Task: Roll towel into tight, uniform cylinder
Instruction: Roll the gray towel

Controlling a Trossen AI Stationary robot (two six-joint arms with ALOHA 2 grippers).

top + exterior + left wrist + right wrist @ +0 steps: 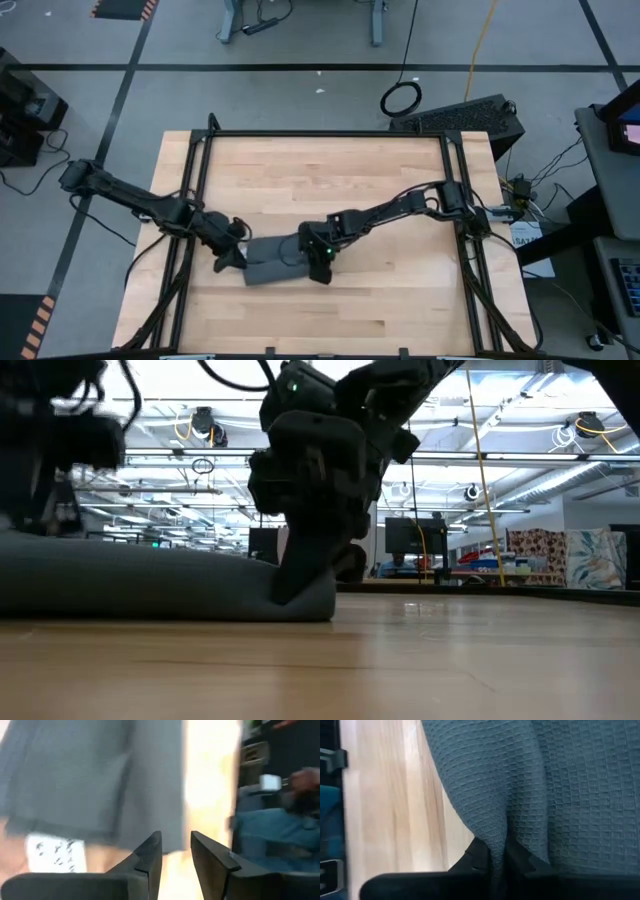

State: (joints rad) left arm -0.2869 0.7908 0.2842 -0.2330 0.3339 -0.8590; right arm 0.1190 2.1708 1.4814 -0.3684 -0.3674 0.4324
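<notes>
The dark grey towel (272, 262) lies as a low, flat bundle in the middle of the wooden table, long side across the low view (150, 580). Its white tag (55, 852) sticks out at the end nearest my left gripper. My left gripper (176, 845) hovers just off the towel's left end (236, 260), its fingers a narrow gap apart with only bare wood between them. My right gripper (322, 268) is shut on the towel's right end. My right gripper pinches a raised fold of the waffle cloth (492, 837) between its two fingers, at the towel's right end (305, 595). The fingers slant down onto it from the table's far right. The towel stays on the table, with the pinched cloth puckered into a ridge.
Black frame rails (320, 135) run round the tabletop. Bare wood (330, 190) stretches on the far side of the towel, and more lies on the near side (330, 320). Beyond the table are floor cables and equipment.
</notes>
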